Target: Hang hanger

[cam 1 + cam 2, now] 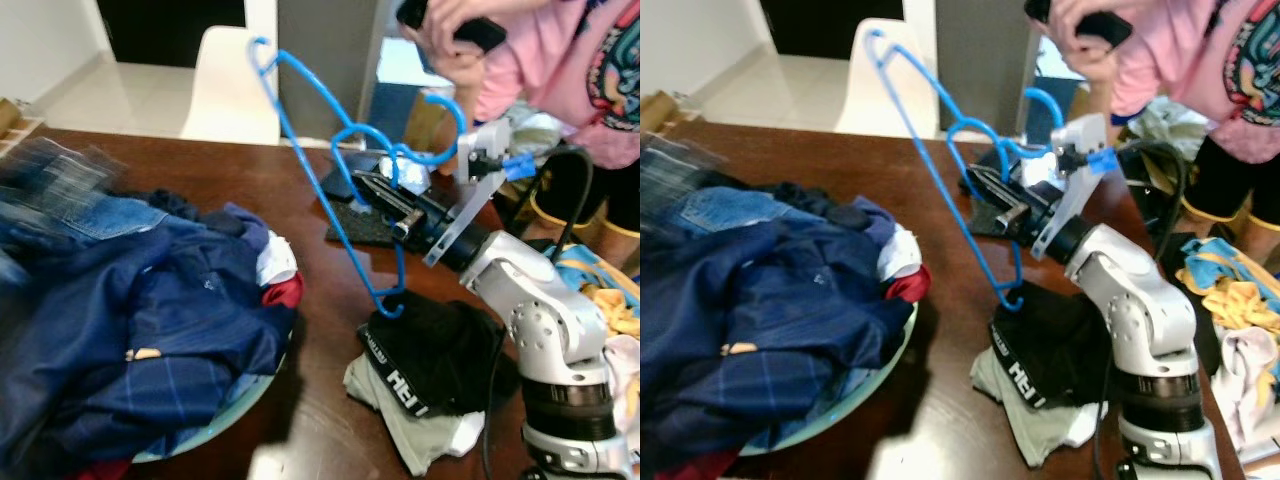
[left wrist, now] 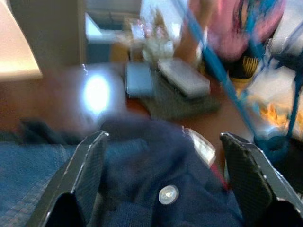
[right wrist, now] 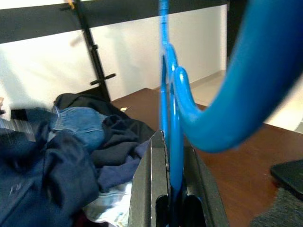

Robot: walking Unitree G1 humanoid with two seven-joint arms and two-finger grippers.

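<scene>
Hanger [image 1: 330,170], blue plastic-coated wire: clamped between the two black fingers of my right gripper [image 1: 375,190], which are closed hard on the wire near its looped middle. In my right wrist view the blue wire [image 3: 168,142] runs straight up out of the closed finger slot.

Lie of the hanger: it stands off the table, tilted. Its long axis runs from a low curl just above the black garment [image 1: 440,350] up and away to my left, ending at a curled tip in front of the white chair [image 1: 232,85]. A second curved end rises to the right of the gripper, towards the person in pink [image 1: 560,60]. The hanger is not on the black stand with pegs behind the clothes, so I judge the carry is not finished.

Right arm: reached forward over the brown table [image 1: 300,180], forearm angled up and to the left, wrist above the black garment. This arm alone has the hanger.

Left gripper [image 2: 165,170]: fingers spread wide, holding nothing, poised over the dark blue clothes [image 1: 150,300] heaped in the pale basin [image 1: 235,405]. View blurred.

Also on the table: a dark mat [image 1: 365,225] beyond the gripper.
</scene>
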